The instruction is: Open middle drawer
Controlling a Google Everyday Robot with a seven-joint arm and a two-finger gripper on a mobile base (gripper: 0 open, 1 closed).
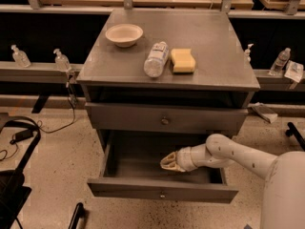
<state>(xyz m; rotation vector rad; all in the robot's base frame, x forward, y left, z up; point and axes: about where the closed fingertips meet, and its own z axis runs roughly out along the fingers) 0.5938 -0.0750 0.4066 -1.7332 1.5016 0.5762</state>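
Observation:
The grey cabinet (167, 73) shows two drawer fronts. The upper front (143, 118), with a small round knob (165, 121), is partly open. The drawer below it, the middle drawer (162, 191), is pulled well out, with its own knob on the front and its grey inside showing. My gripper (165, 162) is down inside this open drawer, just behind its front and right of centre, pointing left. My white arm (238, 157) comes in from the right over the drawer's side. Any lower drawer is hidden under the open one.
On the cabinet top lie a white bowl (124, 34), a clear plastic bottle on its side (156, 59) and a yellow sponge (183, 60). Small bottles (61, 60) stand on the ledges behind. A black chair (14, 175) and cables are at the left on the floor.

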